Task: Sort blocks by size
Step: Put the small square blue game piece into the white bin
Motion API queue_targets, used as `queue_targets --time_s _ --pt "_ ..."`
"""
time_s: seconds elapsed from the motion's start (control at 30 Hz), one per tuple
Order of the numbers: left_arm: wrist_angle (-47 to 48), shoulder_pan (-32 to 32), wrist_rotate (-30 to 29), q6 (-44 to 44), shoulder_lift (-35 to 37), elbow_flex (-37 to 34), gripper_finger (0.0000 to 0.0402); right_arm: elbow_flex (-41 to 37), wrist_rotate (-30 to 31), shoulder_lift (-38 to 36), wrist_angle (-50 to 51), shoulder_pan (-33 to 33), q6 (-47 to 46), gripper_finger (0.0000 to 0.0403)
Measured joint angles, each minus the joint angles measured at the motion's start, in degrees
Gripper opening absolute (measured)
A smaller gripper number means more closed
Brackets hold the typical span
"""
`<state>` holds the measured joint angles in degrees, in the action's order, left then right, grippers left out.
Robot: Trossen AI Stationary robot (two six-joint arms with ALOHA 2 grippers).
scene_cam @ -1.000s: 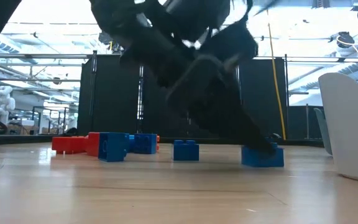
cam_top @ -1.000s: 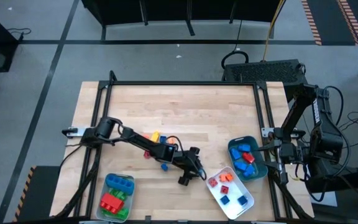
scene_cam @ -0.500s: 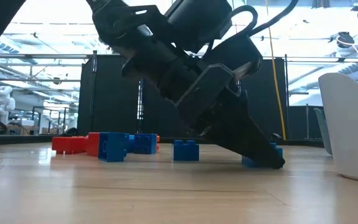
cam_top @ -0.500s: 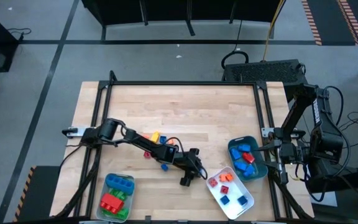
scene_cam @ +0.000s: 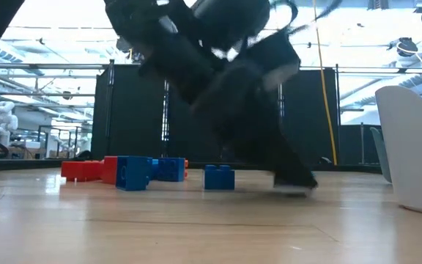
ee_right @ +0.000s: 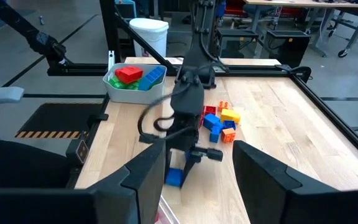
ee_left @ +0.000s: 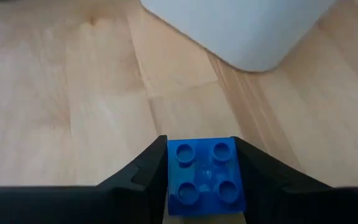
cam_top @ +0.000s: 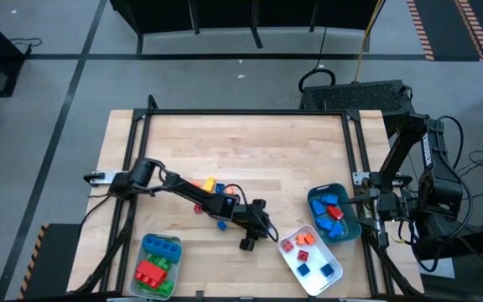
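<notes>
A small blue brick [ee_left: 205, 177] with four studs, studs up, lies between the fingers of my left gripper [ee_left: 199, 142], which is shut on it near the white tray [cam_top: 311, 260]. In the high view that gripper [cam_top: 262, 233] reaches down to the table's near middle. More loose blocks [cam_top: 208, 197] lie on the wood behind the arm, and one blue block [cam_top: 222, 225] sits beside it. My right gripper [ee_right: 197, 168] waits open, raised at the table's right side. My left gripper pinches the blue brick's two opposite side walls [ee_left: 173, 177] between its two fingers [ee_left: 145, 180]. The fingers slant down from the table's left. The brick stays level with its studs up, low at the table; whether it rests on the wood does not show.
A pale tray [cam_top: 143, 245] at the near left holds long green, red and blue bricks. A teal tray [cam_top: 352, 231] at the right holds blue and red bricks. The white tray, with small bricks in it, stands just beyond the left gripper. Bare wood lies toward the far edge.
In the low view my left gripper has tipped down around the blue brick and rolled a little. The brick stood plainly in front of the fingertips a second ago. It is now covered by the blurred fingers.
</notes>
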<state>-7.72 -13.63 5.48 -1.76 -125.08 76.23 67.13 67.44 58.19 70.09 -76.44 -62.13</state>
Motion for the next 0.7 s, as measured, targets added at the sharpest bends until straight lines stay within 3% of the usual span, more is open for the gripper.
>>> queue_targets --time_s 0.1,0.27,0.53,0.7 --pt "-0.66 -0.04 -2.32 -0.14 3.99 -0.04 0.0145 0.0 0.0 0.0 -0.01 0.0 0.0 0.0171" --pt "-9.49 -0.75 -3.64 -3.04 7.83 0.24 0.0145 0.0 0.02 0.0 0.01 0.0 0.26 0.0171" --pt "-30.55 -1.95 -3.67 -7.76 4.75 0.49 0.0145 0.0 0.0 0.02 0.06 0.0 0.26 0.0171" --pt "-32.37 -1.88 -2.85 -7.84 -0.39 5.85 0.0145 0.0 0.09 0.02 0.43 0.0 0.26 0.0171"
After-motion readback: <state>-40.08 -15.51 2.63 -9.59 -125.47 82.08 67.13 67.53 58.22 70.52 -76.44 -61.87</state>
